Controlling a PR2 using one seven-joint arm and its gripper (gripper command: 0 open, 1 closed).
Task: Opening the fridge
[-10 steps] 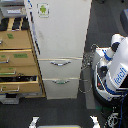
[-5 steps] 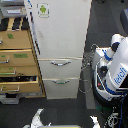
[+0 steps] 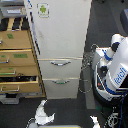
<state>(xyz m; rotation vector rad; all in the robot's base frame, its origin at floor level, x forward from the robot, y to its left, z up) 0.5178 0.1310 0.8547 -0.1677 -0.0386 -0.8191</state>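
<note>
White-cream fridge (image 3: 60, 45) is shut, w/ 2 drawers closed. Pincer (image 3: 42, 114) sits low, near fridge bottom; open or closed, cannot tell.

The dark floor (image 3: 102, 20) carries the fridge (image 3: 60, 45), a wooden cabinet (image 3: 20, 62), perhaps cables (image 3: 86, 85).

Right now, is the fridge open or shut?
Shut: the fridge upper door and both lower drawers sit flush, no gap visible.
</note>
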